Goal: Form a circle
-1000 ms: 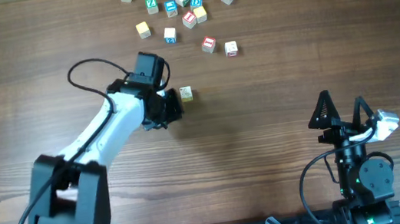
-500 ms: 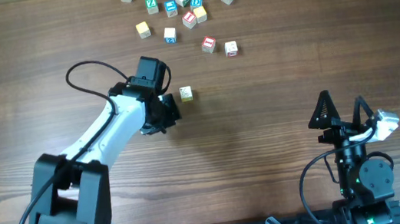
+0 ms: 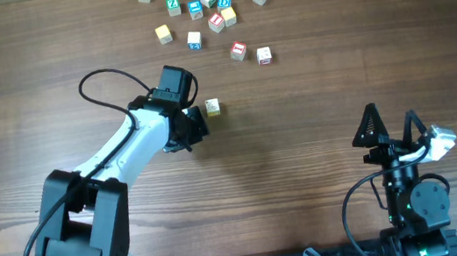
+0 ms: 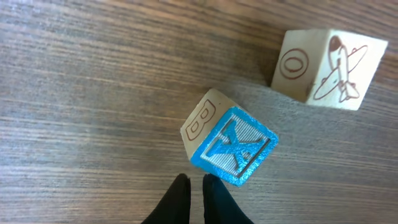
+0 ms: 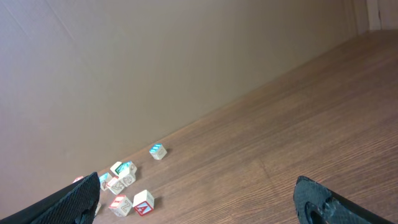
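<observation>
**Overhead.** A brown wood-grain table [image 3: 335, 61] fills the view. At 12 o'clock sits the circle [image 3: 216, 22], five tiny wooden cubes packed in a tight ring. Their faces are blue, cream, green, red and plain yellow. Loose cubes [image 3: 194, 40] lie scattered around it. A glossy white left arm [image 3: 117, 156] with a looped black cable reaches in from 7 o'clock. Its black left gripper [image 3: 195, 122] sits just beside a pale cube [image 3: 212, 106], which is well apart from the circle, at its 6 o'clock. At 4 o'clock the right gripper [image 3: 390, 116] points its black tapered fingers up, spread wide and empty.

**Left wrist.** The left gripper [image 4: 194, 180] rises from 6 o'clock. Its two smooth black fingers are pressed almost together, with nothing pinched between them. Just past the tips a blue cube [image 4: 233, 146] sits tilted. It has a raised blue border around a ridged letter face, and a brown B on its cream side. At 1 o'clock is the pale cube [image 4: 326, 68], printed with an O and a plane outline.

**Right wrist.** The right gripper [image 5: 196, 180] shows one matte black finger in each bottom corner, far apart. Grained table slopes below a plain beige wall. Small cubes [image 5: 143, 200] cluster at 8 o'clock, too small to pick out the circle.
</observation>
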Motion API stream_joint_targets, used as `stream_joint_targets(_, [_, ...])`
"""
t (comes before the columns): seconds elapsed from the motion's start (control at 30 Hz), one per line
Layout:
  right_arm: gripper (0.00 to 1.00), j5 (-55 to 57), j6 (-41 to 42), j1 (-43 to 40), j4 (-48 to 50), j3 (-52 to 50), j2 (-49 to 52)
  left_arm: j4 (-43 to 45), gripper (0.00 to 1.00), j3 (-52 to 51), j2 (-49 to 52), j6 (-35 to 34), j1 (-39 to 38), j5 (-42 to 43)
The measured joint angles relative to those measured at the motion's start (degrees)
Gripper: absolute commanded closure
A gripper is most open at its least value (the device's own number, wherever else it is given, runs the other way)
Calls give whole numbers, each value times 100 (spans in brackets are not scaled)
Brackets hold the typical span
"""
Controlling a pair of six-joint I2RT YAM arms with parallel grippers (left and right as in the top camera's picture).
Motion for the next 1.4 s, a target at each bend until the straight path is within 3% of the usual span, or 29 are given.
stream_joint_targets(0.37, [0, 0, 0, 0, 0, 0, 0, 101, 90, 0, 2, 0, 0, 0])
stream_joint_targets(0.57, [0, 0, 0, 0, 0, 0, 0, 98, 95, 0, 2, -2, 0, 13])
stream_joint_targets(0.93, [0, -2, 0, 0, 0, 0, 0, -487, 96, 415, 20, 2, 155, 153])
stream_joint_targets(1.4, [0, 0, 0, 0, 0, 0, 0, -409, 96, 426, 411, 2, -245, -39])
